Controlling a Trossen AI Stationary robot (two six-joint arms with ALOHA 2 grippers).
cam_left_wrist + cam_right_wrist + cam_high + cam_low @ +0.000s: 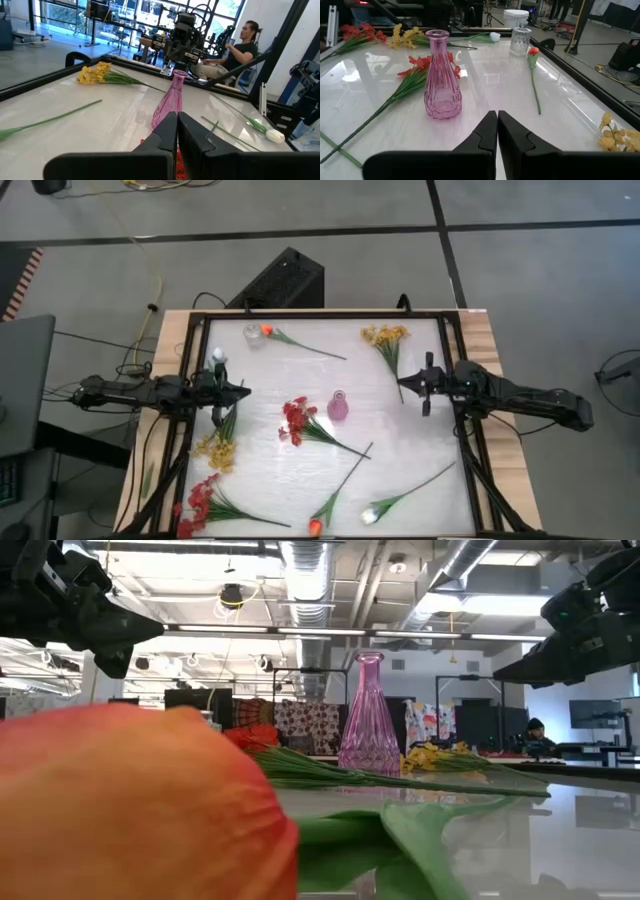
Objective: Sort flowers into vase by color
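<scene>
A: So, where do the two hands sit?

B: Left hand point(238, 392) hovers over the left side of the tabletop point(400, 440), fingers pressed together with nothing between them. Right hand point(405, 384) hangs over the right side, fingers together as well, holding nothing.

A: And the vases?

B: A pink vase point(338, 406) stands upright near the middle, between the two hands. A clear glass vase point(254, 333) stands near the far left corner.

A: Flowers?

B: All lying flat on the tabletop. An orange tulip point(268, 331) rests just beside the clear vase, stalk running toward the centre. A yellow spray point(386, 336) lies at the far right, close to the right hand. A red spray point(297, 420) lies just left of the pink vase. Another yellow spray point(217, 451) lies on the left, below the left hand, and a second red spray point(200, 502) sits at the near left corner.

A: Along the near edge?

B: A second orange tulip point(316, 526) fills the low view, and a white tulip point(371, 515) lies just to its right. Another white tulip point(218, 356) is beside the left hand.

A: Anyone around?

B: A person point(240, 42) sits beyond the table in the left wrist view.
</scene>
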